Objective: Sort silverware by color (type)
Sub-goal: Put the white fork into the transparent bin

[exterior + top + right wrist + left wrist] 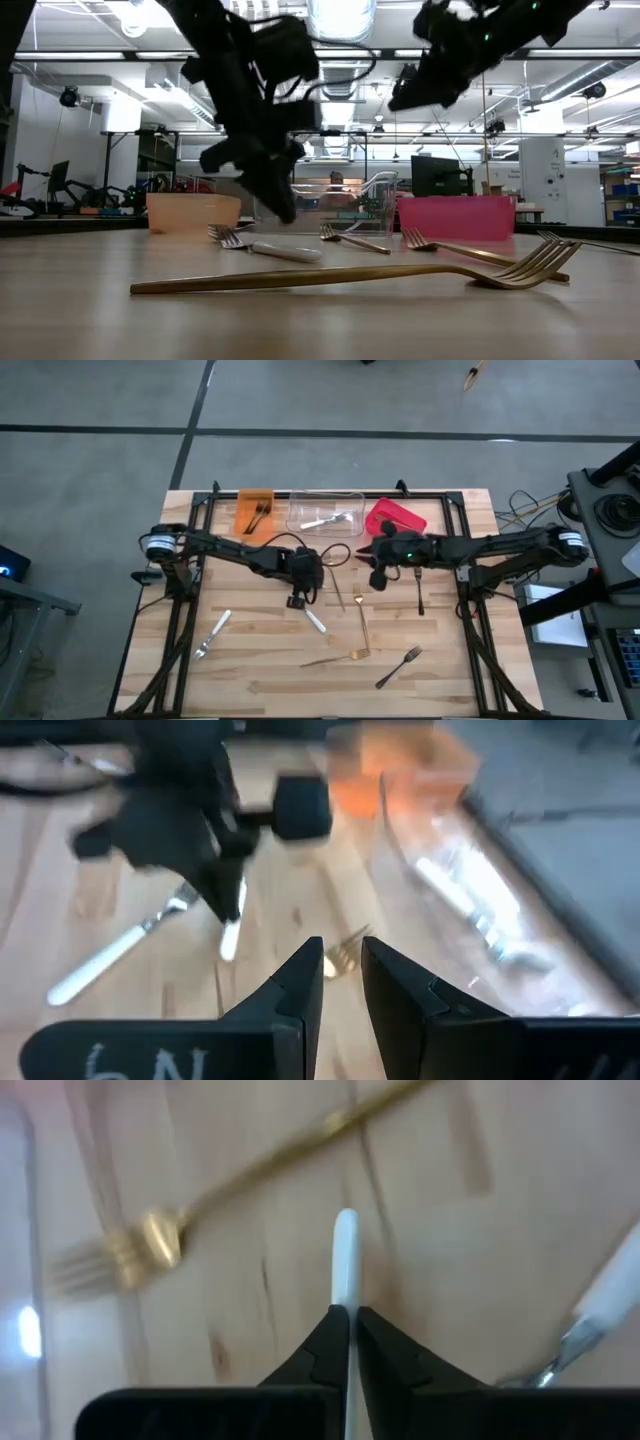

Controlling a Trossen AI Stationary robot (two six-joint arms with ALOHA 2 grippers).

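Note:
My left gripper (299,600) (348,1318) stands over the middle of the table, shut on a white-handled utensil (316,622). My right gripper (378,577) (343,963) hovers to its right, above the table, with a narrow gap between its fingers and nothing in it. Loose silverware lies flat on the wood: a white-handled fork (212,635), gold forks (360,622) (335,658), a black fork (398,667) and a dark one (420,592). The orange bin (240,512) holds a black fork, and the clear bin (300,515) holds a white-handled piece. My left gripper pinches the utensil's white handle (345,1285) between its two fingers, slanting down from above. The handle lies along the fingers, and its free end (230,935) sticks out past the fingertips. Whether that end is off the table I cannot tell.
The orange bin, the clear bin and a red bin (400,520) stand in a row along the table's far edge. A thin gold utensil (338,592) lies between the two grippers. Dark frame rails run down both sides of the table.

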